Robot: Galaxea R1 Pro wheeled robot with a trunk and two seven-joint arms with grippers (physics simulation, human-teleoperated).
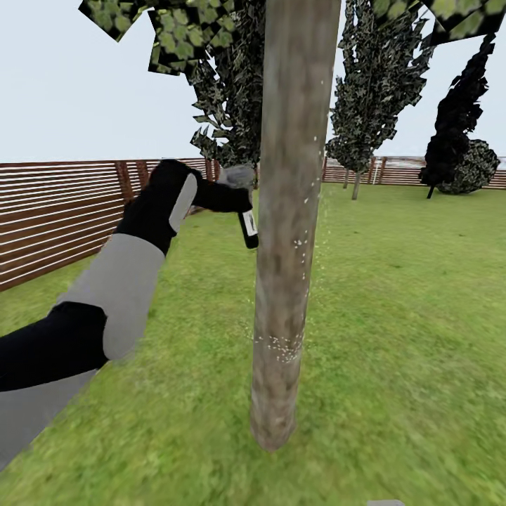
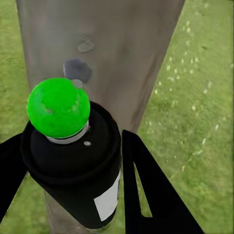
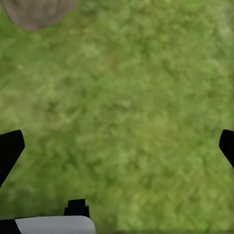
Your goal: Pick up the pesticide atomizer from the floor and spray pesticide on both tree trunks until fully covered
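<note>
A grey-brown tree trunk rises straight ahead on the garden lawn. White pesticide specks dot its lower bark, and more float beside it higher up. My left gripper is raised to the trunk's left side, shut on the pesticide atomizer, which hangs close to the bark. In the left wrist view the atomizer is a black can with a green dome top, clamped between black fingers and facing the trunk. My right gripper hangs open over grass near the trunk's base.
A brown slat fence runs along the left and across the back. Narrow dark cypress-like trees stand behind the trunk, and a dark bush sits at the far right. Open lawn spreads to the right.
</note>
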